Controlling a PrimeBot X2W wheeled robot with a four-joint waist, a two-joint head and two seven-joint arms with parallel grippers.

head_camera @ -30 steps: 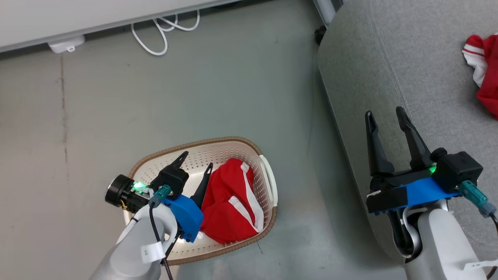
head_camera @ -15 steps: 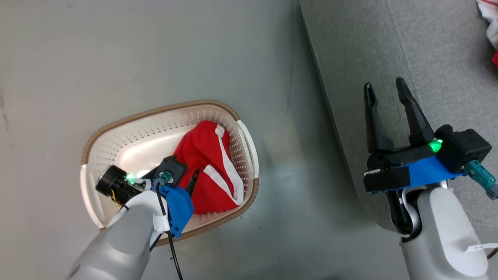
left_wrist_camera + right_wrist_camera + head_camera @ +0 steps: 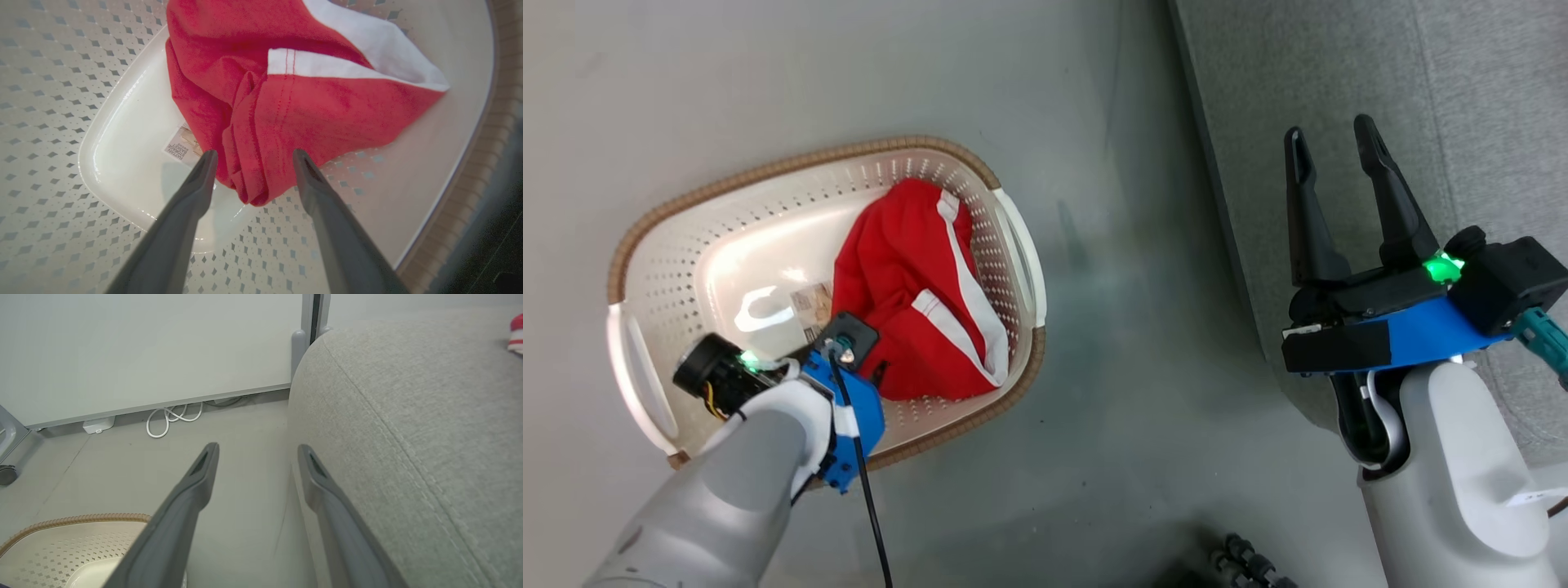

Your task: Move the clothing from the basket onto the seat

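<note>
Grey floor [image 3: 1094, 245], with the basket [image 3: 686, 245] standing on it at the 9 o'clock side of the head view and the seat [image 3: 1462, 98] filling the 2 o'clock corner, the two well apart. The clothing [image 3: 907, 294] lies bunched in the basket's 3 o'clock half against the perforated wall, beside a printed label [image 3: 182, 146] on the basket bottom. The left hand [image 3: 253, 154] is down inside the basket, fingers spread wide with one tip either side of a folded red edge, and the right hand [image 3: 1330, 131] hovers over the seat's edge, fingers wide apart, holding nothing, pointing to 12 o'clock.
</note>
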